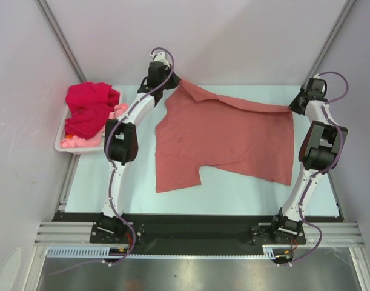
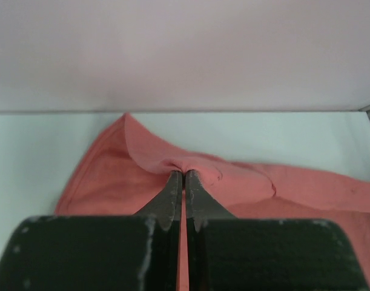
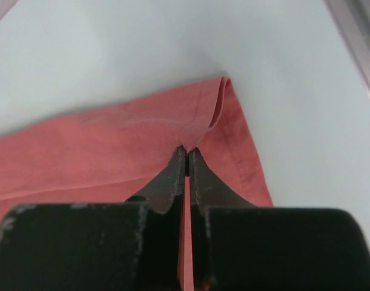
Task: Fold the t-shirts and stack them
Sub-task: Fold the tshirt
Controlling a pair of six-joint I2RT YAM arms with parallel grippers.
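Step in hand: by the look of it, the first fold of the salmon-red shirt [image 1: 233, 139], with its upper edge pinched at both ends and turned over in a narrow band; it could equally be a final pull to flatten it.
Left gripper [image 2: 183, 174]: closed tight on a bunched tuck of cloth at the shirt's upper left corner, upper centre of the overhead frame.
Right gripper [image 3: 186, 151]: likewise clamped, fingers nipping the stitched edge at the upper right corner, at right of the overhead frame.
Where the shirt lies: spread across the middle of the pale table [image 1: 233, 194], between the two arms, one layer mostly flat.
Long axis: runs left to right across the overhead frame, tilting slightly down to the right along the held edge.
Which way it points: the straight stitched edge at right looks like the hem and the lobe at lower left like a sleeve, so the neck probably faces left; the collar itself cannot be made out.
Next move calls for: both grippers opening to let go of the held edge while still near the top of the shirt.
Waiting their turn: a crimson shirt [image 1: 91, 106] and a light pink shirt [image 1: 82, 142], heaped in the white basket [image 1: 62, 140] at left.
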